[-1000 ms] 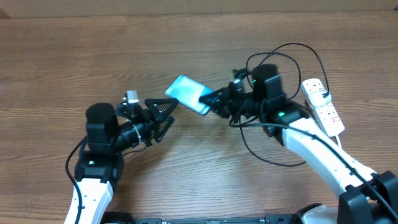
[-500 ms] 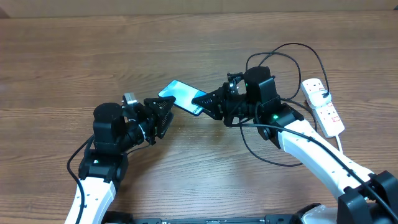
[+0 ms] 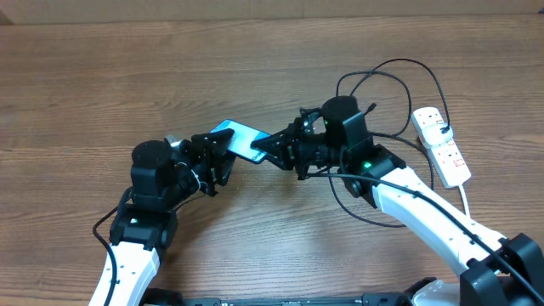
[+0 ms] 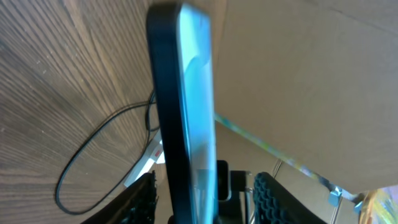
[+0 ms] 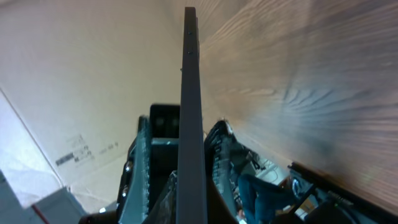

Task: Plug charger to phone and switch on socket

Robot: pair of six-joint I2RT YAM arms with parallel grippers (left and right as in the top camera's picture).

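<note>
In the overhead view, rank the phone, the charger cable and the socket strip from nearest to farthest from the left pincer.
1. phone: centre-left, between the left pincer's fingers.
2. charger cable: looped on the right half of the table.
3. socket strip: far right, beyond the cable loops.

Left arm and right arm: white shell links joined by black cylindrical housings. Left pincer and right pincer: matt black, their fingers edged with fine ribbing. Behind the right pincer glows a green indicator lamp; behind the left pincer loops a thin black lead.
</note>
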